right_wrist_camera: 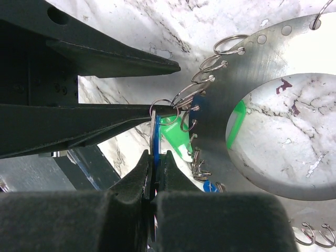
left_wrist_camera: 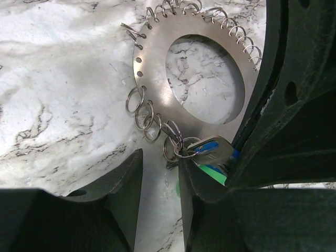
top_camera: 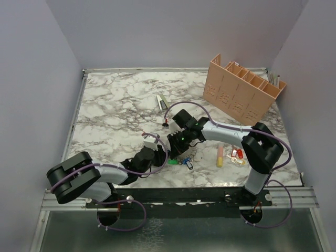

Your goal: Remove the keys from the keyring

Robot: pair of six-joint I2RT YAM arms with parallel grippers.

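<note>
Marble table (top_camera: 115, 105) bears the keyring (left_wrist_camera: 157, 68), blue key (left_wrist_camera: 214, 150) pinched in right jaws.

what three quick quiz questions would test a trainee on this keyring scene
1. True or false: the left gripper is clamped shut.
2. The right gripper pinches a key of which colour? A red, B blue, C yellow.
3. What hangs from the holes along the edge of the keyring?
Key: 1 false, its fingers stand apart; 2 B; 3 small split rings.
</note>
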